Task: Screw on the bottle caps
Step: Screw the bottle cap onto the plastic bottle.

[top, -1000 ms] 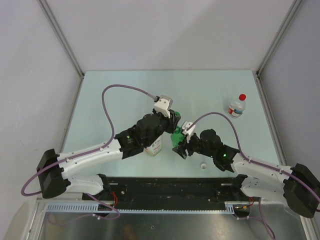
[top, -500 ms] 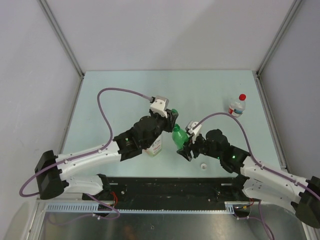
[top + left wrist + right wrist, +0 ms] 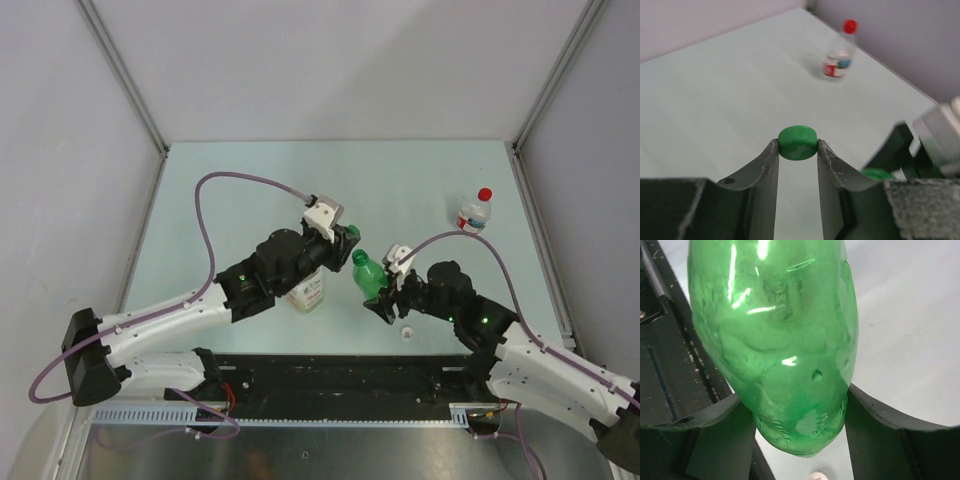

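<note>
Where the overhead view gives only a speck of green at the tip of the left gripper [image 3: 797, 150], the left wrist camera shows it plainly. The two dark fingers [image 3: 762, 170] are drawn in to a narrow gap and pinch the green cap [image 3: 797, 142] by its ribbed sides, top face showing, clear of the table [image 3: 250, 190]. The right wrist camera is filled by the green bottle [image 3: 775, 330], its see-through body wedged between the fairly wide-set fingers of the right gripper [image 3: 795, 410], which clamp it near its lower end. From above, that bottle leans with its open neck up and to the left, toward the cap, close to it but apart. The left arm reaches from the near left corner diagonally to mid-table, its wrist above a clear bottle with an orange label [image 3: 308, 292] that stands half hidden beneath it. The right arm comes in from the near right. The white cap [image 3: 407, 332] lies on the table just beside the right gripper, on its near side. The red cap [image 3: 485, 194] sits on the small clear bottle [image 3: 472, 216], which stands well apart at the far right and shows blurred in the left wrist view.
</note>
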